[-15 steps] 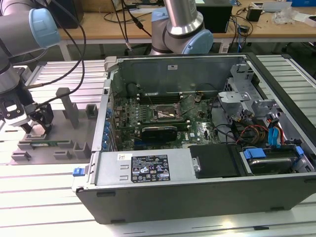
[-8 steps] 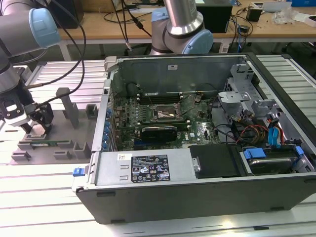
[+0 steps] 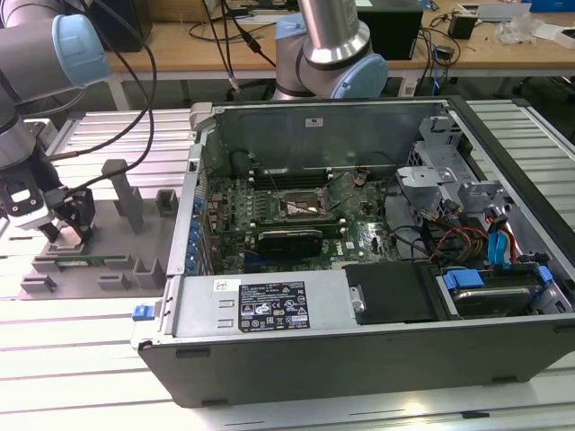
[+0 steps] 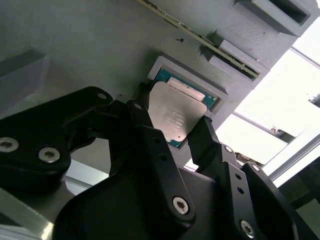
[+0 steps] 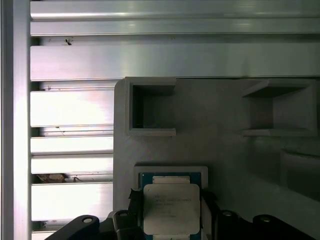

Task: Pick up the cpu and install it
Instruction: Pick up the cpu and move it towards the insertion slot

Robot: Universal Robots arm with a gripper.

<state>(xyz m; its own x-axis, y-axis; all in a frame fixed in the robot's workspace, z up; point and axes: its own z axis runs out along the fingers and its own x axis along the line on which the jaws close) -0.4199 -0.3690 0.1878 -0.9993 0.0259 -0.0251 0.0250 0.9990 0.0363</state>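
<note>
Cpu [image 5: 171,207] at the pick-up station. On the slatted worktop [image 3: 63,377] lies an open computer case [image 3: 359,359], its motherboard socket [image 3: 305,209] well apart from the chip. At the exterior view's left stands a grey fixture [image 3: 135,242]. The end effector [image 3: 70,232] straddles the square chip, which lies flat in the fixture's recess directly beneath. Whether it is clenched cannot be told.

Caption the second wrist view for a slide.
Gripper at the cpu, which sits in a grey fixture pocket.
</note>
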